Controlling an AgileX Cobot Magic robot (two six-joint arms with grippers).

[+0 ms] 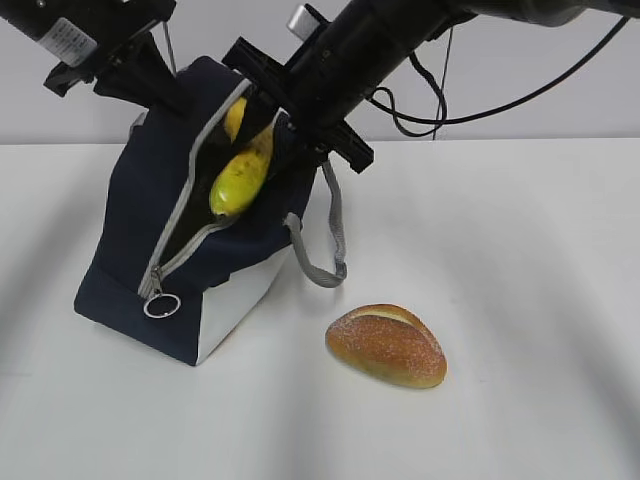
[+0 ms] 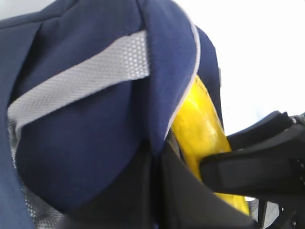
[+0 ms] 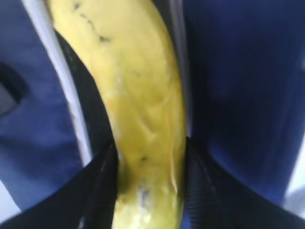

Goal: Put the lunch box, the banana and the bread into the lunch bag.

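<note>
Two arms slant down from the top edge to the lunch bag (image 1: 150,240), largest item, navy with a white side panel, standing on the white table (image 1: 520,250) with its zipper parted and ring pull (image 1: 161,305) hanging low. Right gripper (image 3: 150,191): fingers clamped on either side of the banana (image 1: 238,182), which lies lengthwise in the zipper opening, partly inside. Left gripper (image 1: 150,75): pinched closed on the bag's upper rear fabric. Grey strap handle (image 1: 325,250) droops beside the bag. Bread roll (image 1: 386,345): lying apart on open tabletop, front right of the bag. Lunch box: cannot be seen.
</note>
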